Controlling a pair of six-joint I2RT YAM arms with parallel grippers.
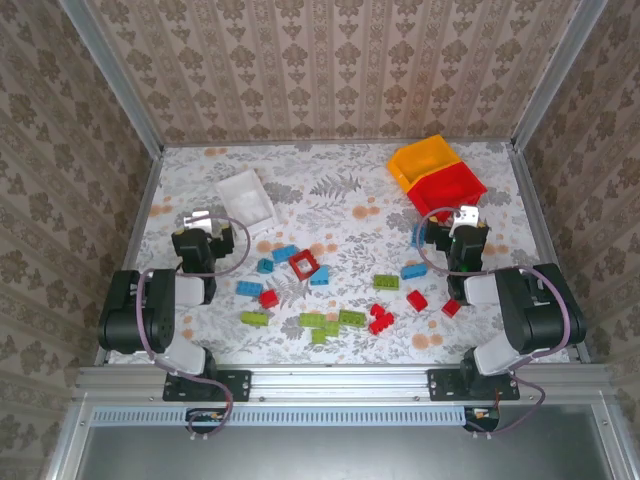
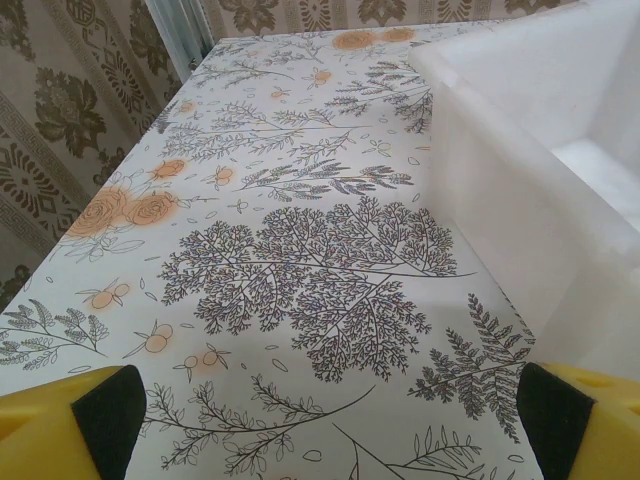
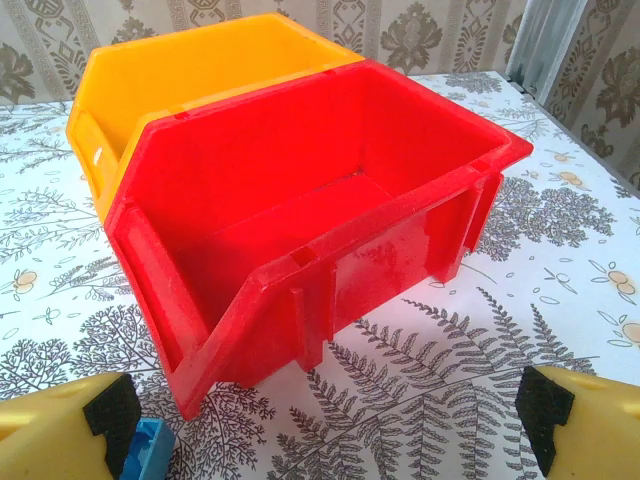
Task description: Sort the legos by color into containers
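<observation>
Opening the sort, judging by the layout: finding the legos (image 1: 330,295) lying loose across the middle of the surface (image 1: 350,200), red, blue and lime green mixed, a hollow red square frame (image 1: 304,264) among them, and none visibly binned.

Holding the left hand (image 1: 205,222) spread wide and empty, low over the surface just beside the white bin (image 1: 247,200) at the far left, and looking from the left wrist along that bin's near wall.

Holding the right hand (image 1: 462,222) just as wide and just as empty, facing the red bin (image 3: 300,220), which is touching the yellow-orange bin (image 3: 190,70) behind it at the far right. Looking into the red bin and finding it bare, with a blue brick (image 3: 150,450) lying at the lower left edge of the right wrist view.

Probably calling next for settling one colour per bin, then lowering a hand over a single brick standing clear of its neighbours, closing on it and carrying it across. Expecting trouble from the green bricks (image 1: 325,322) bunching together near the front, which are likely awkward to take singly.
</observation>
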